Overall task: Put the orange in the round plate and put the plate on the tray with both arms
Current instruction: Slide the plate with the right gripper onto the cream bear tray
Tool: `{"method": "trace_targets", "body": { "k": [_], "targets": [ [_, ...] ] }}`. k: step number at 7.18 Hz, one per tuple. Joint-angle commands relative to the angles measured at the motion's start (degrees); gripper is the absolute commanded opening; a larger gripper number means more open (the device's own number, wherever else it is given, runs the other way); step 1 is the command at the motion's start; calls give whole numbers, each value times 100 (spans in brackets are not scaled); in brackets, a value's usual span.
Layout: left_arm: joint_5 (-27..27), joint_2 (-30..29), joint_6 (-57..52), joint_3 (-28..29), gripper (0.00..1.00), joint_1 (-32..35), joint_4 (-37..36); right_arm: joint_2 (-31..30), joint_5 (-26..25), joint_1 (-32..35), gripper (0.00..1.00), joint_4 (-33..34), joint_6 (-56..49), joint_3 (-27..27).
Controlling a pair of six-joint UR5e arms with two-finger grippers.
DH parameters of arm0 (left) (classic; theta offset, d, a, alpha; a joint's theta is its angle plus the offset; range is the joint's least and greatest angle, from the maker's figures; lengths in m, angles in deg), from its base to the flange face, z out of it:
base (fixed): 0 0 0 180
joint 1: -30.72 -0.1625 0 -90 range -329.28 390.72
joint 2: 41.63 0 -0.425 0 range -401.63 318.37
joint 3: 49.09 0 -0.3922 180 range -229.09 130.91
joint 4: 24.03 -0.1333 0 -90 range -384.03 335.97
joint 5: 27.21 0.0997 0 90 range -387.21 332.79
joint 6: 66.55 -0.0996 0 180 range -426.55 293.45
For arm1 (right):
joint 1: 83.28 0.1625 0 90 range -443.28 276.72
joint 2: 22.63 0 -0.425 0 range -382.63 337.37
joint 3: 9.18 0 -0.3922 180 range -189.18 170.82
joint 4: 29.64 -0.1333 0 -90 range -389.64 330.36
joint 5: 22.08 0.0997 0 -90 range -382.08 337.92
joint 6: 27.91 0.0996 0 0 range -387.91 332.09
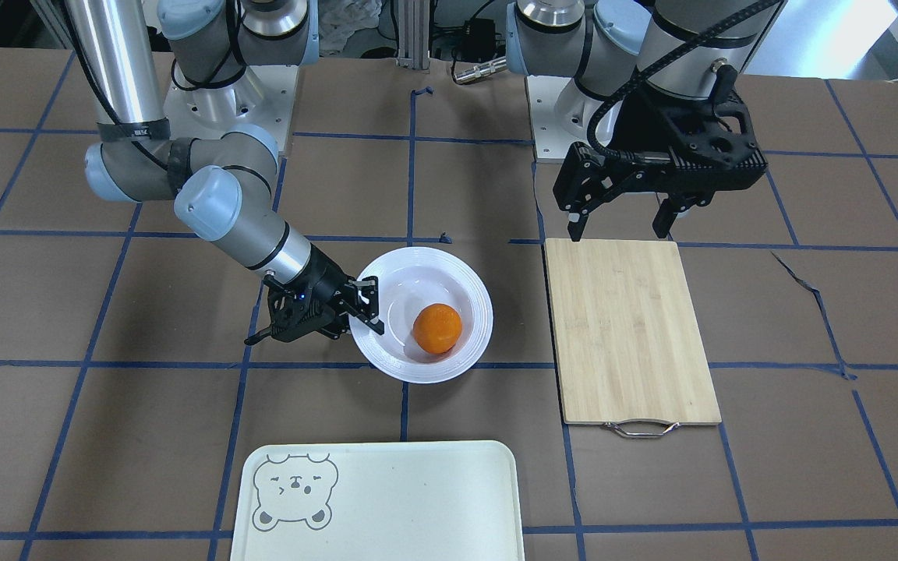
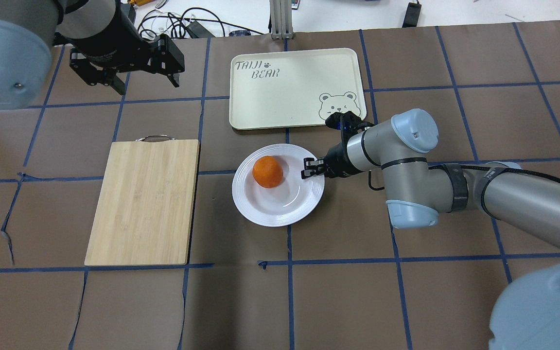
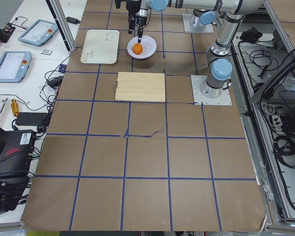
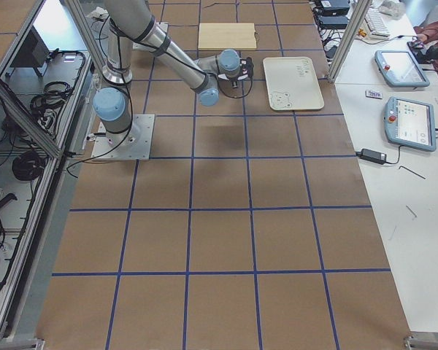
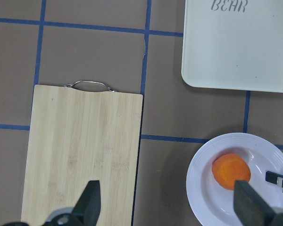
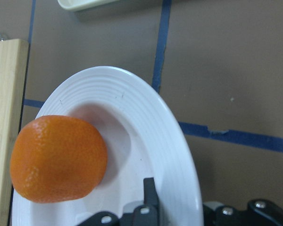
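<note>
There is one orange [image 1: 437,328] at mid-frame in the front-facing view. There is also one round plate [image 1: 477,300], one tray [image 1: 418,499] at the bottom edge, and one bamboo cutting board [image 1: 628,327] at centre right.

There are two arms: the right arm [image 1: 250,234] at upper left and the left arm [image 1: 675,47] at upper right. Each carries one gripper, making two: the right gripper [image 1: 362,313] and the left gripper [image 1: 619,231].

Two screen devices show at the upper left of the exterior left view: the farther pendant [image 3: 38,33] and the nearer pendant [image 3: 10,66].
</note>
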State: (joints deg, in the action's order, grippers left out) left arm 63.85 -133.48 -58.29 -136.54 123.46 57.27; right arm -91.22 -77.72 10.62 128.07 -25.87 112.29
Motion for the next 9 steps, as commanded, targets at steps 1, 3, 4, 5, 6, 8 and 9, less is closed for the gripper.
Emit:
{"method": "trace_targets", "body": {
  "k": [1,3,4,5,6,8,9],
  "targets": [
    [0,0,0,-9,100,7,0,47,10,-231,0,137,33,-481],
    [0,0,0,-9,100,-1,-9,458,36,-320,0,-133,121,-1262],
    [0,0,0,-9,100,-1,-9,782,36,-390,0,-292,121,-1806],
    [9,0,0,0,100,-1,-9,1064,175,-408,0,-703,147,-2403],
    [9,0,0,0,100,-1,-9,1354,194,-408,0,-1133,164,-2957],
    [0,0,0,0,100,-1,-9,2109,238,-408,0,-1208,348,-3759],
    [0,0,0,0,100,-1,-9,2374,238,-408,0,-1199,340,-3963]
  ]
}}
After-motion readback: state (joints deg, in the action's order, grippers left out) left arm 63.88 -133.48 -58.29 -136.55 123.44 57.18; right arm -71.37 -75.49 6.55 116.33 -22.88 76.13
